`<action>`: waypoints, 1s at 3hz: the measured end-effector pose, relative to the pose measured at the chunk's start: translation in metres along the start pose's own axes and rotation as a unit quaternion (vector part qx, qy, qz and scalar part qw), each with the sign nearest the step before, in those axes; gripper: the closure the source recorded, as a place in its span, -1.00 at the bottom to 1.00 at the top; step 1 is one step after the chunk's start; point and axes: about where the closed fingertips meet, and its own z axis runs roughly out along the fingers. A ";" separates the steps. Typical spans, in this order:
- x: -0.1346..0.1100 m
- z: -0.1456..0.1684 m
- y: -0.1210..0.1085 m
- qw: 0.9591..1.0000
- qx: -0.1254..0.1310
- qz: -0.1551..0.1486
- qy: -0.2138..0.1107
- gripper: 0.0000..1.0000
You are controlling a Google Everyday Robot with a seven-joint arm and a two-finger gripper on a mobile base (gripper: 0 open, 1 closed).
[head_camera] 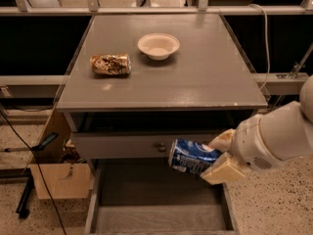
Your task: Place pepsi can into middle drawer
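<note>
**Blue pepsi can hangs over the drawer's right half**

Pepsi can [190, 156] is in mid-air, clear of the surface [205, 84], below its front edge. It's in front of the closed drawer front [117, 146] and its left end is just right of the knob [160, 147]. Long axis is approx. horizontal, with the free end pointing left and tipped slightly up. Gripper [213, 159] comes in from the right and is clamped on the can's right end, one finger above and one below.

Key relation: middle drawer [146, 199] is pulled out, and its bare floor lies straight below the can, w/ most of the box to the left. The can sits towards the drawer's back-right corner. So the next move is prob. a plain descent, maybe a nudge left to keep the right wall clear of the gripper.

Obstacles: nothing between can and drawer floor. The closed drawer front is close behind, so the can's left end could clip it or the knob.

Elsewhere: tan can [111, 64] lies near the surface's left edge, bowl [158, 45] is towards the back edge; both are well apart from the work. Cardboard box [56, 180] sits on the floor, left of the cabinet.
</note>
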 end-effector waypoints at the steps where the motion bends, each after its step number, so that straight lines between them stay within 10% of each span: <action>1: 0.016 0.043 0.014 1.000 -0.027 0.014 0.002 1.00; 3: 0.042 0.100 0.011 0.997 -0.058 0.040 0.010 1.00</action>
